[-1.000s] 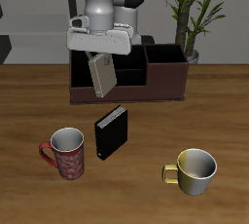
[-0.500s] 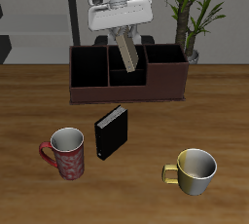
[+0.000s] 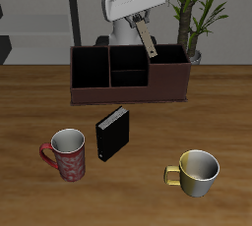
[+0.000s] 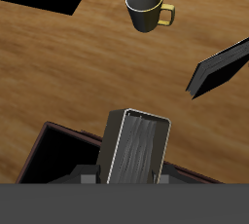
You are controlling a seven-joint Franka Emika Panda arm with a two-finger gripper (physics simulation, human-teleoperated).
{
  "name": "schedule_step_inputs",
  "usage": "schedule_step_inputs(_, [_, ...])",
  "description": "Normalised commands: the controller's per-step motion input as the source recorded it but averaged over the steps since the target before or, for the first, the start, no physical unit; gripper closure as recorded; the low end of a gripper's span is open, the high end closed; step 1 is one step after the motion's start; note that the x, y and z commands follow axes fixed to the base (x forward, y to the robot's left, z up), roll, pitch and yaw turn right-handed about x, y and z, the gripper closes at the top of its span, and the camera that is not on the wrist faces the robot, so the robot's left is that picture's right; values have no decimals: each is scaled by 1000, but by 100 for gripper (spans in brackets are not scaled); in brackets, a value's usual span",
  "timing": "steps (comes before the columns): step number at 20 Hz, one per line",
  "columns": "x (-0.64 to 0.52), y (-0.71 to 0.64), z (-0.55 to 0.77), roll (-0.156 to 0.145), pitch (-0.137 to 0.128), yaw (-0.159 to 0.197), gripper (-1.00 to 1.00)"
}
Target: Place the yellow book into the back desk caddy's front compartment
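Note:
My gripper [image 3: 139,19] is shut on the yellow book [image 3: 147,39], a thin tan-grey book that hangs tilted from the fingers, above the back desk caddy [image 3: 128,90]. The caddy is a wide low reddish-brown box with black dividers. The book hangs above the caddy's top, over the divider between the split middle and a large side cell. The front compartment [image 3: 127,81] is the small black cell against the caddy's long front wall, below and nearer the table's front edge than the book. In the wrist view the book [image 4: 137,148] fills the middle with the caddy's rim [image 4: 39,150] beneath.
A black upright book [image 3: 112,134] stands in front of the caddy. A red patterned mug [image 3: 68,154] and a yellow mug [image 3: 195,172] sit near the table's front edge. A potted plant [image 3: 192,14] stands behind the caddy's end.
My gripper has carried the yellow book upward and across the caddy, from in front of one end to above the middle, toward the plant. The book's tilt has changed.

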Motion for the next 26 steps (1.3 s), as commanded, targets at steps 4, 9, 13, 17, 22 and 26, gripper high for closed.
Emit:
schedule_step_inputs(4, [-59,116,-7,4,25,270,100])
schedule_step_inputs(9, [-112,-31,19,-8,-5,199,100])
schedule_step_inputs(13, [-161,-45,-26,9,25,179,100])
schedule_step_inputs(17, [-140,-22,7,-7,2,188,100])
schedule_step_inputs(22, [-159,-103,63,-13,-11,161,100])
schedule_step_inputs(26, [-181,-371,52,-50,-36,233,100])
